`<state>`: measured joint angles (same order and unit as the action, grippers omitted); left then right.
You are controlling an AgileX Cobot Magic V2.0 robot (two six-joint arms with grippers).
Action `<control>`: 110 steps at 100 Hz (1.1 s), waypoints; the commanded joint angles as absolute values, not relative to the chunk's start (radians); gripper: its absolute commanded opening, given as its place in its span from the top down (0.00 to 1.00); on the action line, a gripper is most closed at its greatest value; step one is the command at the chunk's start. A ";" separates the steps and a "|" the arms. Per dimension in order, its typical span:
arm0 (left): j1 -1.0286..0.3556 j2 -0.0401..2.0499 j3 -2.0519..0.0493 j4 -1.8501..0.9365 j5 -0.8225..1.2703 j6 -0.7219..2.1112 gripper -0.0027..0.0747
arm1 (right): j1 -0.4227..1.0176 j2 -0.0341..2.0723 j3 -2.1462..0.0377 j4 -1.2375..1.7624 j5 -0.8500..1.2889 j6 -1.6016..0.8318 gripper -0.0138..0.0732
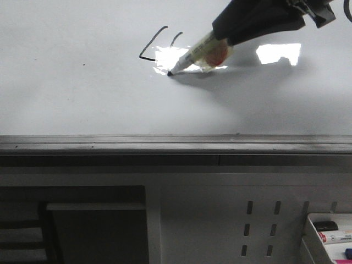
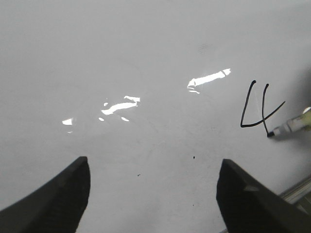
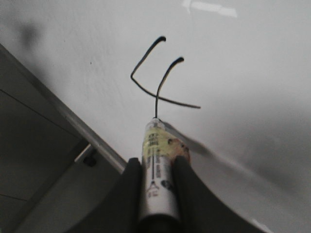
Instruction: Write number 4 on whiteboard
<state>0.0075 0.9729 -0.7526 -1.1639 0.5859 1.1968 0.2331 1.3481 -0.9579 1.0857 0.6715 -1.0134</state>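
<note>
Right wrist view shows the right claw (image 3: 156, 170) clenched on a yellowish marker (image 3: 156, 167), tip touching the thin black number 4 (image 3: 163, 77) on the glossy white whiteboard (image 3: 252, 63) (left claw (image 2: 153, 194) spread, released).

Grey rail (image 1: 165, 144) across the full width. Below it, a pale panel (image 1: 231, 220) with rows of vertical slots (image 1: 248, 208). Dark recess (image 1: 99, 231) at lower left. White tray (image 1: 330, 236) at lower right, holding markers (image 1: 335, 236). Lighting: bright, from overhead.
</note>
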 commanded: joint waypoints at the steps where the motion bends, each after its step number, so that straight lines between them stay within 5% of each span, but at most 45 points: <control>1: -0.019 0.959 -0.778 -1.226 0.595 1.223 0.32 | 0.229 1.315 -0.983 1.101 0.712 -0.990 0.90; 69: -0.592 1.112 -0.801 -1.428 0.488 1.614 0.33 | 0.229 1.176 -0.983 1.119 0.919 -0.990 0.90; 110: -0.642 1.237 -0.878 -1.416 0.488 1.614 0.33 | 0.229 1.176 -0.983 1.121 0.964 -0.990 0.90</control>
